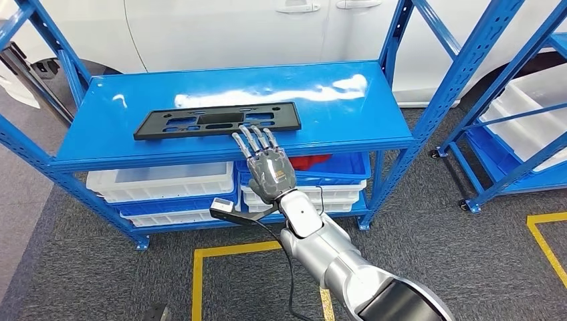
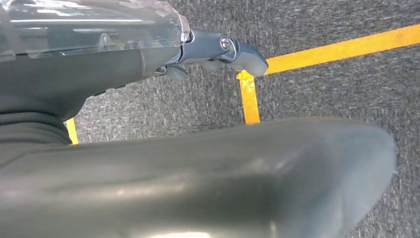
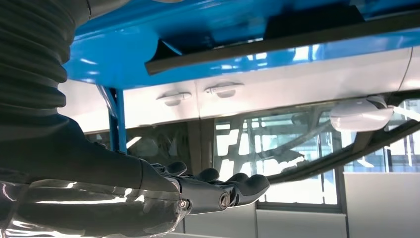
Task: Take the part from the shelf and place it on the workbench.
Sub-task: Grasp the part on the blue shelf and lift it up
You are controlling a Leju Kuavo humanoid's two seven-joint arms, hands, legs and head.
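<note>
One hand near: right hand (image 1: 270,169) is the only one close to the part (image 1: 217,120); left hand (image 2: 218,52) hangs low over grey carpet with yellow floor tape (image 2: 249,98), well apart from the shelf.
Right hand state: released, holding nothing, fingers (image 1: 253,140) straight and slightly spread.
Right hand pose: back of the hand up, arm reaching forward and up from below, fingertips at the shelf's front edge.
Left hand state: open, holding nothing, fingers stretched out.
Part from hand: just beyond the right fingertips and mostly off toward the left-arm side; whether they touch its near edge is unclear.
Part position: black flat plate with cut-outs, lying flat on the top shelf (image 1: 348,117), near its front edge.
Long axis: runs across the reach, side to side, so the hand meets the long near edge close to its right end.
Next move, as judged: slide fingers over or under that edge and close.
Beyond: white car (image 1: 267,27) behind the shelf.
</note>
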